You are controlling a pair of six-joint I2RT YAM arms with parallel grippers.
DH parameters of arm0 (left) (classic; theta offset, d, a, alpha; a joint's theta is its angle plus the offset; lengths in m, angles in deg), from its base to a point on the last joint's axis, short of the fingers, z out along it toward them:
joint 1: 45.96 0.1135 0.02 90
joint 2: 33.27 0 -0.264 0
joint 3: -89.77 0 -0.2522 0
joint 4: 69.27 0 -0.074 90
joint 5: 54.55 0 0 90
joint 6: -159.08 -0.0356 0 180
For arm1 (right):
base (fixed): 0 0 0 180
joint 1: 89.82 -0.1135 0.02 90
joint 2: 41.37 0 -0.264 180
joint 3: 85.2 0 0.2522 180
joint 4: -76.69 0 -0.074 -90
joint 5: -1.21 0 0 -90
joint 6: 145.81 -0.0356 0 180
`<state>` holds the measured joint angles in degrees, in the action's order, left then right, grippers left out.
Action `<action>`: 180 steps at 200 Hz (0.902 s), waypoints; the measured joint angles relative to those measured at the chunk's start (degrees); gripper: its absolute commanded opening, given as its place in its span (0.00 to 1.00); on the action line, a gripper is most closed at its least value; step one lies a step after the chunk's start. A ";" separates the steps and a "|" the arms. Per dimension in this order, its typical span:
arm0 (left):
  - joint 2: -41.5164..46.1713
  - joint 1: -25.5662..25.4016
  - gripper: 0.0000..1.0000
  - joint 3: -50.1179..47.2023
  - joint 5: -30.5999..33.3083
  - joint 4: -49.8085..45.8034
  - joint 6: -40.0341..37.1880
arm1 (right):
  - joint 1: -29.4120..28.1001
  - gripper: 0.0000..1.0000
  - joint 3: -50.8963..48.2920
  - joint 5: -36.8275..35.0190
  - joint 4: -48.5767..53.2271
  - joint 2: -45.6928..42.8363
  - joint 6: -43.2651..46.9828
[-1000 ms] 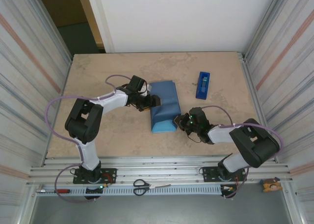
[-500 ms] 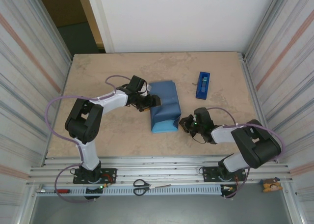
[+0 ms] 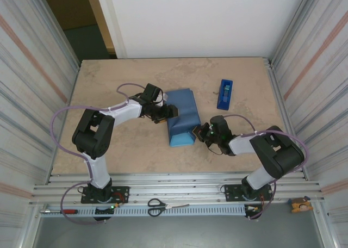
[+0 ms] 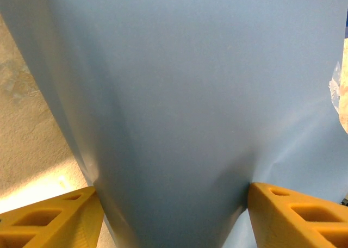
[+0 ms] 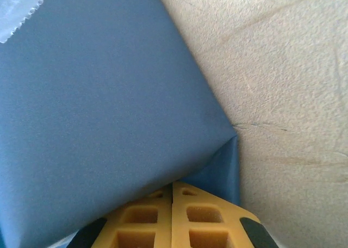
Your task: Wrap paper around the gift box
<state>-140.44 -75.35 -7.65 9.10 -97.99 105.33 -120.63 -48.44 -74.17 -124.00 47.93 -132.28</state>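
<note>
The paper lies folded round a low block in the middle of the table; the gift box is hidden under it. My left gripper reaches in from the parcel's left side. In the left wrist view its yellow fingers stand apart at the paper-covered block, so the left gripper is part open. My right gripper sits at the parcel's near right corner. It is shut, fingertips together, tucked under the paper's edge beside a darker folded flap.
A narrow blue tape dispenser lies on the table at the back right. A strip of clear tape is stuck on the paper. Scissors rest on the front rail. Ribbed metal walls stand close on both sides.
My right gripper drew back a little to the right, then came in against the parcel's near right corner and closed fully. The left arm and the parcel have stayed put.
</note>
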 measured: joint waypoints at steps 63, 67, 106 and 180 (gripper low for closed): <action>-0.02 0.00 0.70 0.00 0.31 0.15 0.04 | -0.74 0.06 0.09 -0.90 -3.32 2.73 -2.34; -0.02 0.00 0.70 0.00 0.31 0.15 0.04 | -0.74 0.06 0.07 -0.98 -3.43 2.73 -2.56; -0.02 0.00 0.70 0.00 0.37 0.15 0.02 | -0.74 0.07 0.04 -1.55 -1.20 1.36 -2.54; -0.02 0.00 0.70 -0.02 0.39 0.17 0.04 | -1.25 0.06 0.04 -1.53 0.72 0.66 -2.56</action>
<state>-140.47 -75.35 -7.68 9.50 -97.82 105.37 -121.87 -48.39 -75.70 -123.28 48.58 -134.84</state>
